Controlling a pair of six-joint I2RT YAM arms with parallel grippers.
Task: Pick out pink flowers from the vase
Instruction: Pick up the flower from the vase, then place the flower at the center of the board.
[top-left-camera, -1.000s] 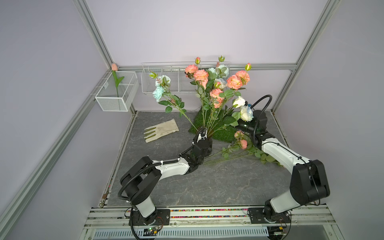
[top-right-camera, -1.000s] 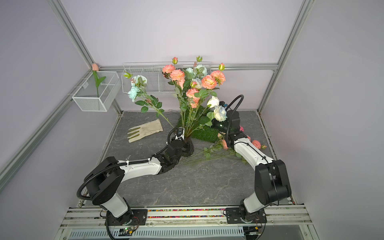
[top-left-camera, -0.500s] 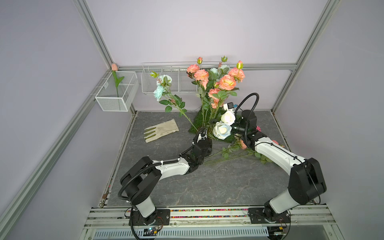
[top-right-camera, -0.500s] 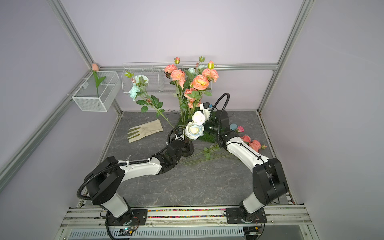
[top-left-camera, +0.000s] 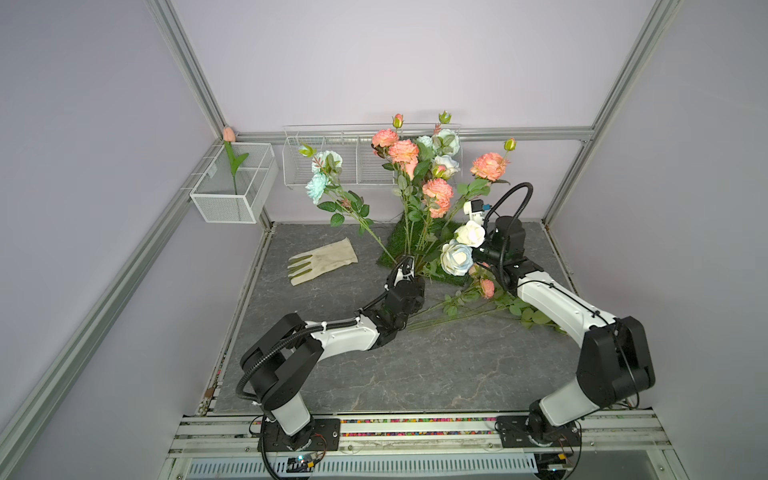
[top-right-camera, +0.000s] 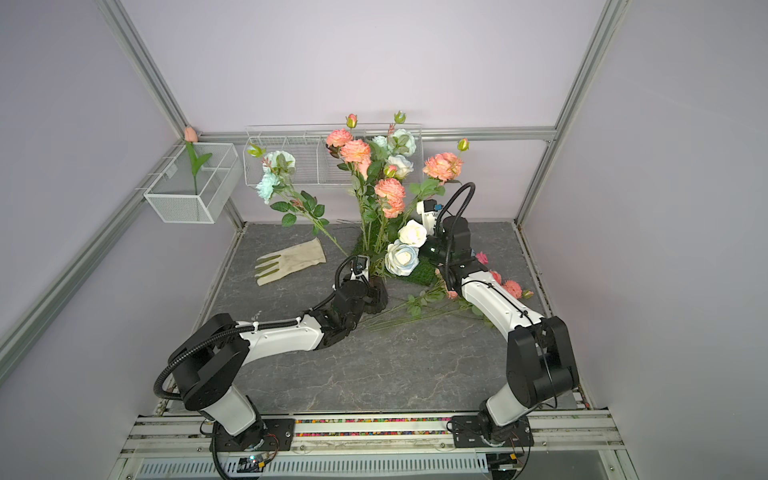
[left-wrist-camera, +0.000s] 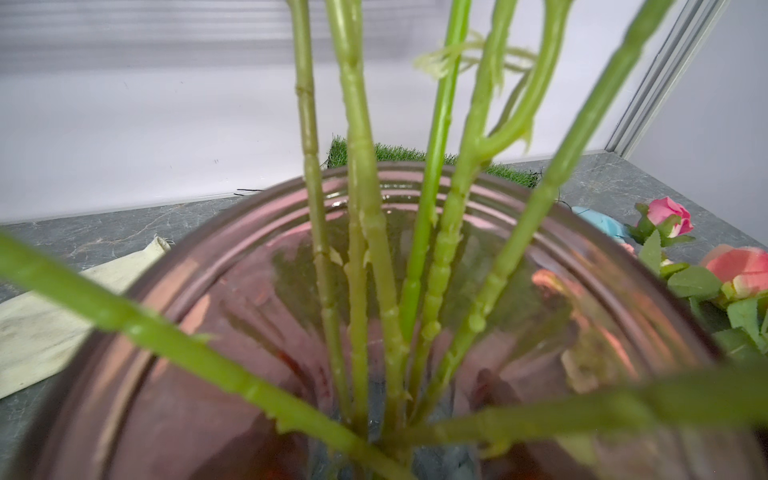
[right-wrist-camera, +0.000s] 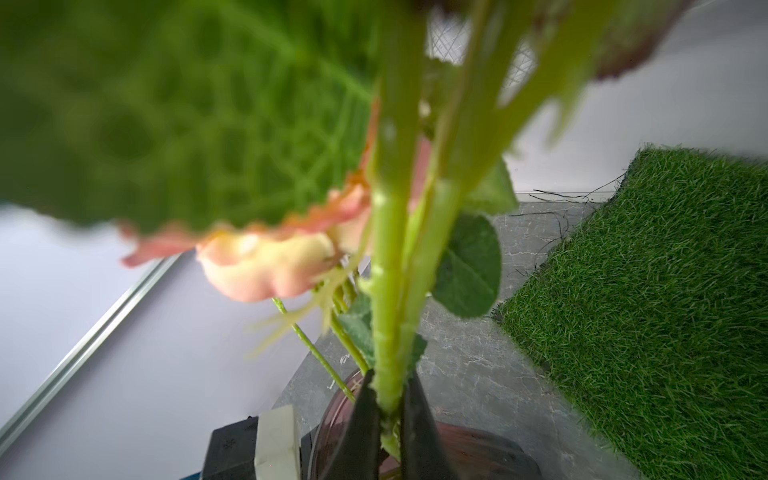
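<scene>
Top views: left gripper (top-right-camera: 371, 292) is clamped across the vase (top-right-camera: 380, 305), which stands mid-table at the near edge of the grass mat (top-left-camera: 390, 249). I hold it so it won't tip or drag when a stem is pulled. Pink flowers (top-left-camera: 438, 195) rise from it, mixed with pale blue-teal roses. A teal spray (top-left-camera: 320, 185) leans out left above the glove (top-left-camera: 322, 264). More pink flowers (top-right-camera: 512, 288) lie flat on the slab right of the vase, which I take for the drop pile, so the job is part done. My right wrist sits low on the right, behind two white roses (top-left-camera: 469, 235), and they hide the fingertips. Left wrist view: my fingers aren't in frame, only the vase (left-wrist-camera: 187, 332) wall and rim up close, with green stems fanning out of the neck. The grip can't be read here. Right wrist view: right gripper (right-wrist-camera: 388, 419) is pinched on a green stem (right-wrist-camera: 388, 291) just above the vase (right-wrist-camera: 469, 451) rim, low so the pull runs along the stem instead of bending it. A salmon petal (right-wrist-camera: 266, 270) sits beside that stem, so I judge it a pink spray. A second stem runs close alongside, and I can't tell if it's between the pads too. Risk: dragging out a neighbour. The next move calls for a straight lift, then out right.
</scene>
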